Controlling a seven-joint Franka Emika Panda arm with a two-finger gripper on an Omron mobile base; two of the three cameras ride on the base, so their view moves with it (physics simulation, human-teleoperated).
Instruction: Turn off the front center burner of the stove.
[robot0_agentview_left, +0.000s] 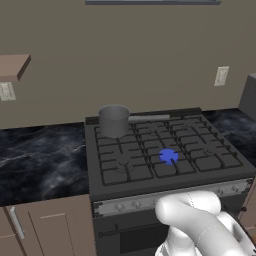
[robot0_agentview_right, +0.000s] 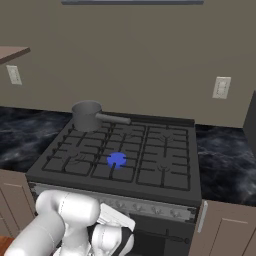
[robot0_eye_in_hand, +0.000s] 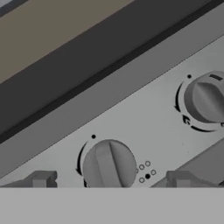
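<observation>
The front center burner (robot0_agentview_left: 168, 156) glows blue mid-front on the stove (robot0_agentview_left: 150, 187). Close up, the hand view shows a silver knob (robot0_eye_in_hand: 109, 165) between the spread fingertips (robot0_eye_in_hand: 42, 179) of the gripper (robot0_eye_in_hand: 109, 179), a second knob (robot0_eye_in_hand: 205, 101) cut off beside it. A saucepan (robot0_agentview_left: 114, 120) stands rear-left, its contents hidden.

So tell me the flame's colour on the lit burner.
Bright blue: the flame on the stove shows best in the left base view.
</observation>
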